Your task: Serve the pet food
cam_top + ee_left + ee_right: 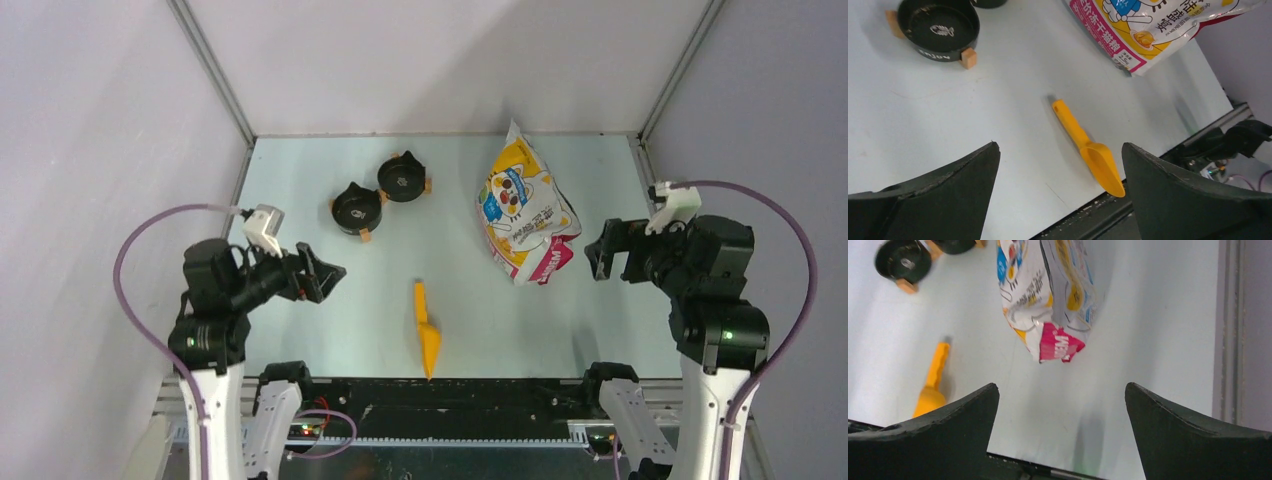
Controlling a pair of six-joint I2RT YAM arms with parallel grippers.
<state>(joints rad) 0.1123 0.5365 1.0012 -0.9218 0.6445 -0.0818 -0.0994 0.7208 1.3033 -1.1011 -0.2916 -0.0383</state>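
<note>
No kibble shows; the pet food is hidden, presumably inside the printed cartoon-cat bag (525, 212), which lies flat at the back right of the table and also shows in the left wrist view (1153, 25) and the right wrist view (1050, 295). An orange scoop (425, 330) lies near the front edge, bowl toward me; it also shows in the left wrist view (1090, 150) and the right wrist view (934, 382). Two empty black bowls (357, 209) (402, 179) stand at the back left. My left gripper (325, 272) is open and empty above the left side. My right gripper (605, 250) is open and empty, right of the bag.
The bowls rest on small wooden feet (968, 57). The table's front edge drops to a black rail (430, 395). Grey walls with metal frame posts (215, 70) close in the back and sides.
</note>
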